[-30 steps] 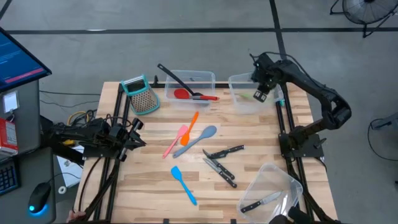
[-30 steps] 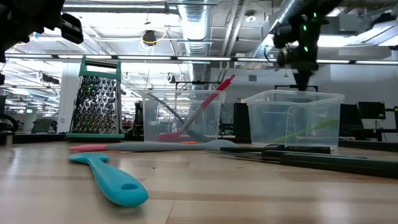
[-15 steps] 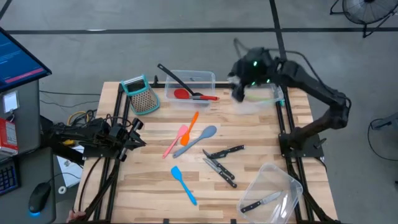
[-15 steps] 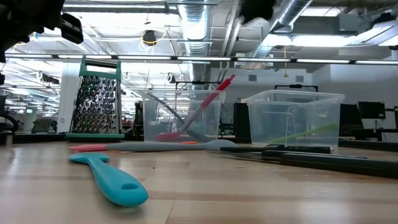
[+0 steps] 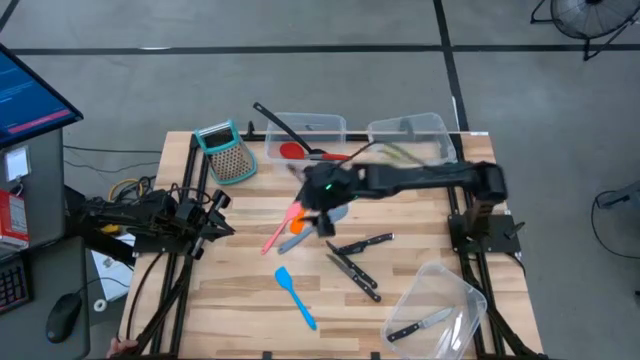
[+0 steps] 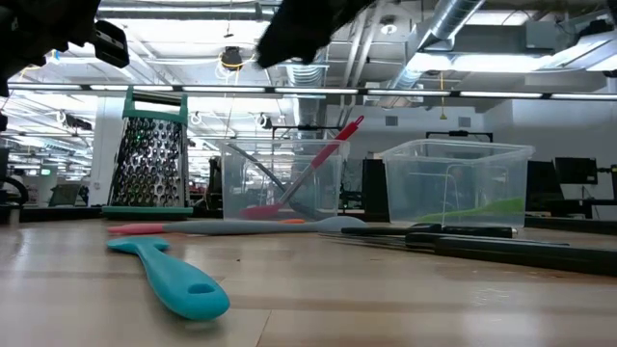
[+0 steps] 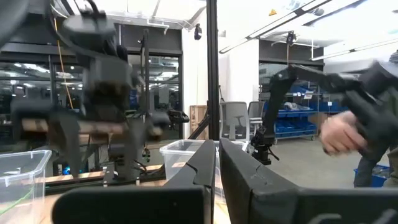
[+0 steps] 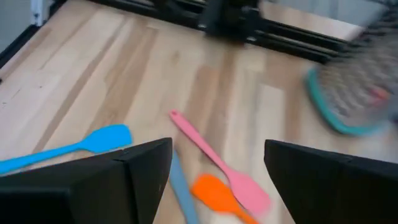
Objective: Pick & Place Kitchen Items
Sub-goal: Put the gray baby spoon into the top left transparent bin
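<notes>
My right gripper hangs open over the table's middle, above a cluster of utensils lying flat: a pink spatula, an orange spatula and a grey-blue spoon. It touches none of them. A blue spatula lies nearer the front edge. Black-handled knives lie to the right of the cluster. My left gripper is shut and waits over the table's left part.
A teal-framed grater stands at the far left. One clear bin at the far edge holds a red spatula and a black ladle; another holds a green utensil. A tipped bin at the near right holds a knife.
My right gripper has swung fast from above the far right bin toward the table's middle, turning as it went, and now points slantwise down over the pink and orange spatulas. The green utensil in that bin has settled flatter; nothing else on the table has moved.
</notes>
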Motion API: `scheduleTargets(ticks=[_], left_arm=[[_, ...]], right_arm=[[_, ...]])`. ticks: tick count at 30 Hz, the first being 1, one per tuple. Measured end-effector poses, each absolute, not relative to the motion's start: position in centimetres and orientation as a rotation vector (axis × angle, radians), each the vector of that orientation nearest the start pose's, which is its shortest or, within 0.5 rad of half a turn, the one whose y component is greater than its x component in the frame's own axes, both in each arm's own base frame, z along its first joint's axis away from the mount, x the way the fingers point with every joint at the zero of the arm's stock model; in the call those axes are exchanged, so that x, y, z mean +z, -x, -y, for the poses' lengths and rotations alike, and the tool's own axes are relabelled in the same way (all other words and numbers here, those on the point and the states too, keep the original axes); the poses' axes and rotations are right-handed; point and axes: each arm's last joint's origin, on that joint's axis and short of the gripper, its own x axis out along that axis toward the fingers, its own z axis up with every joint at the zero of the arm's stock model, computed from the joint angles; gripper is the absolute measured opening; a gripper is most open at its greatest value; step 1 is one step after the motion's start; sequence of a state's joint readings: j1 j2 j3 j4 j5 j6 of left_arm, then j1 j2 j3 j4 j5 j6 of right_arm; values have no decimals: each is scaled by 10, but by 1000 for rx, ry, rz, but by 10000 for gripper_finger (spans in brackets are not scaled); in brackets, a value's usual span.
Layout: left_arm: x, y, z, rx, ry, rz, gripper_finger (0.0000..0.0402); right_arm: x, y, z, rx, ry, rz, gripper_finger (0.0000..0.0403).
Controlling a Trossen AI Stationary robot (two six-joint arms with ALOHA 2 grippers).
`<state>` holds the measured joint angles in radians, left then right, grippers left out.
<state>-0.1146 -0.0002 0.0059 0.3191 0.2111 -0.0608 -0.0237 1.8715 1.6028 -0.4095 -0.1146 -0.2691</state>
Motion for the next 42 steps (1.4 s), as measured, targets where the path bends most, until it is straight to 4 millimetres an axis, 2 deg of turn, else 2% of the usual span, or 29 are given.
scheduleTargets(ticks=[5,8,16,24,37,42], left_arm=[[196,-90,16,-332,44,317,8],[196,-90,16,-332,44,317,8],[196,-90,16,-333,44,319,8],[196,-90,16,-333,44,320,8],[196,-90,16,-332,44,321,8],[196,-90,16,-333,44,321,8]], right_arm=[[241,-461,-6,300,220,-583,249],[217,-473,-10,329,258,-573,249],[167,-490,-11,376,260,-581,249],[126,-497,-18,421,255,-623,249],[83,-498,-5,435,171,-696,243],[81,-499,1,431,155,-699,196]])
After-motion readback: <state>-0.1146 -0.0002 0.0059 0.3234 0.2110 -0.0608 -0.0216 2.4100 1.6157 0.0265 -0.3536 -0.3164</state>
